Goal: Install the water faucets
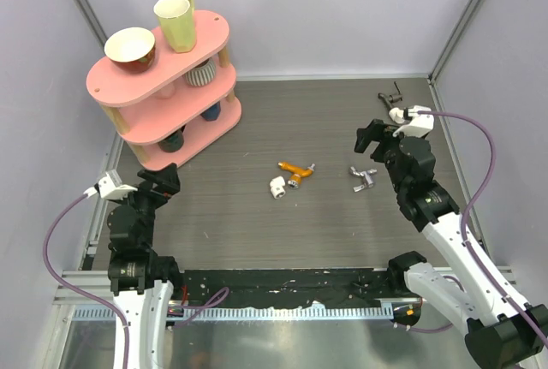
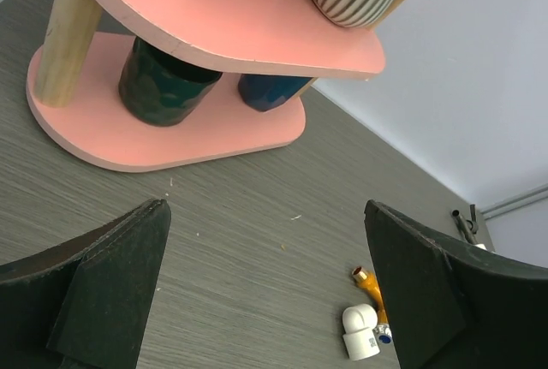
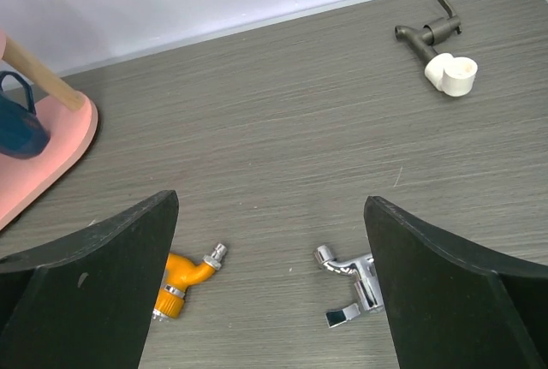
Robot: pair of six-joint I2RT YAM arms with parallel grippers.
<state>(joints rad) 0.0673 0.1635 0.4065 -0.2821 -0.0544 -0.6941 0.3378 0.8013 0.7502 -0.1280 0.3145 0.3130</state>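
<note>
Risk: left gripper (image 2: 265, 206), right gripper (image 3: 271, 200) open, empty; silver tap (image 1: 363, 177) near orange tap (image 1: 294, 170) invites wrong pick; fitting (image 1: 277, 187) may roll.

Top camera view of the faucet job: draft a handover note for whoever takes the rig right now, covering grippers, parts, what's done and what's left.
Left gripper: open, empty, raised near the pink shelf.
Right gripper: open, empty, raised over the right side of the table.
Orange tap: lying mid-table.
White pipe fitting: lying close beside the tap, not joined to it.
Done: dark grey tap joined to a white fitting at the back right; of the orange tap and loose fitting, neither part is held.
Left: pick up the orange tap and the fitting and join them.
</note>
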